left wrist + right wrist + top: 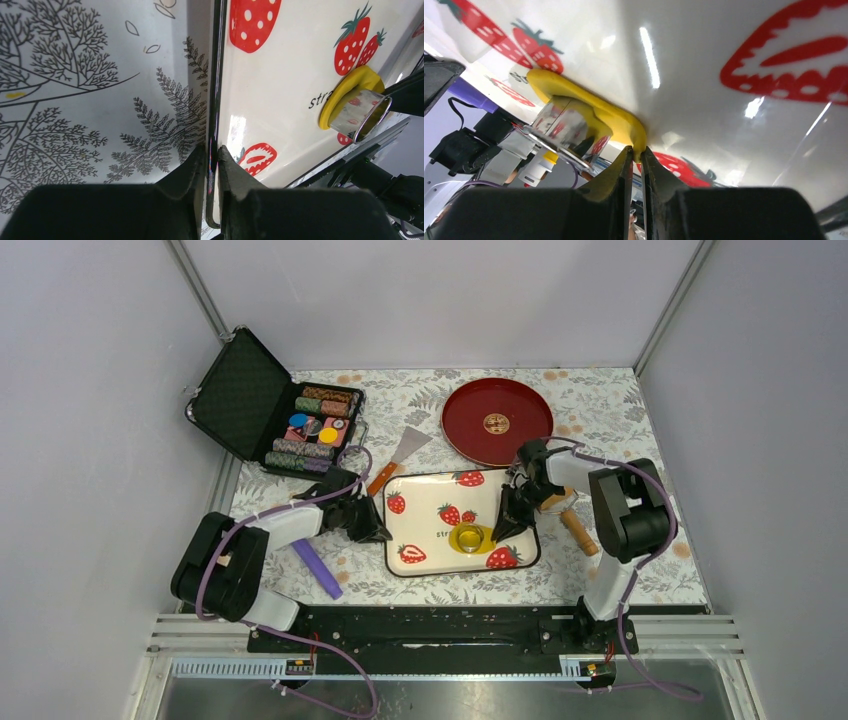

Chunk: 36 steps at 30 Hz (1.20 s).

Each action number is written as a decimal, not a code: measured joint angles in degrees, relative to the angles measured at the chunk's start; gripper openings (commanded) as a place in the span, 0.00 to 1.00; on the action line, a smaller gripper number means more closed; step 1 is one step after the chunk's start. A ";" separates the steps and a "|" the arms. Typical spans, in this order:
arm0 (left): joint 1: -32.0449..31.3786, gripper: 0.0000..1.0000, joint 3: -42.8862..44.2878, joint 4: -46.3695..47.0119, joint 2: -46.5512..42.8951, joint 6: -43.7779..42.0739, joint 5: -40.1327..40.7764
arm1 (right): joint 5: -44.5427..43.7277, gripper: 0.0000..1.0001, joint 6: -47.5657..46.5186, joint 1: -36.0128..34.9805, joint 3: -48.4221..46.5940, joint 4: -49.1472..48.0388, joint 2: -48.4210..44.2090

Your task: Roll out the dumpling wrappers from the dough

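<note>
The dough [452, 537] is a flat bright-yellow patch on the strawberry-print tray [430, 495], with a shiny metal ring cutter [467, 537] standing on it. My right gripper [636, 149] is shut on the near edge of the dough [574, 92], just beside the ring [559, 130]. At the tray's left edge, my left gripper [212, 150] is shut on the thin black rim of the tray [270, 85]. The left wrist view also shows the dough [350, 82] and ring [361, 115] at far right. No separate dumpling wrappers are in view.
A wooden rolling pin [575, 525] lies right of the tray behind the right arm. A red plate [497, 420] sits at the back, a scraper [400, 453] beside it, an open poker chip case [290, 415] at back left, a purple stick [318, 568] at front left.
</note>
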<state>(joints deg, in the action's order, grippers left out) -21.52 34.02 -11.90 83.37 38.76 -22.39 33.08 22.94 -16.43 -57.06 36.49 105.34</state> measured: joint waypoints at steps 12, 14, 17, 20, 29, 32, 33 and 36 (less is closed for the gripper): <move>-0.26 0.01 -0.04 1.92 0.85 0.35 -1.05 | -4.81 0.33 -0.90 -0.92 -2.86 4.92 -7.93; -0.26 0.01 -0.04 1.95 0.85 0.35 -1.05 | -6.23 0.46 -1.18 -0.94 -2.64 5.38 -7.89; -0.26 0.01 -0.04 1.95 0.85 0.35 -1.05 | -8.02 0.54 -1.77 -0.94 -1.79 5.44 -7.89; -0.26 0.01 -0.04 1.95 0.85 0.35 -1.05 | -8.57 0.56 -1.92 -0.92 -0.74 5.33 -7.80; -0.26 0.01 -0.07 1.95 0.85 0.35 -1.09 | -4.35 0.49 -0.22 -0.59 1.33 1.66 -3.48; -0.26 0.00 -0.07 1.97 0.85 0.35 -1.11 | -2.32 0.46 0.26 -0.42 1.29 0.94 -2.32; -0.26 0.00 -0.07 1.97 0.85 0.35 -1.11 | -1.40 0.44 0.48 -0.39 1.27 0.74 -1.79; -0.26 0.00 -0.20 2.16 0.85 0.33 -1.18 | 1.07 0.41 0.79 -0.31 0.94 0.48 -0.11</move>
<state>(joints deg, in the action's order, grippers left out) -21.78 33.82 -9.74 84.23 39.09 -23.57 34.15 23.73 -16.73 -56.12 36.97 105.23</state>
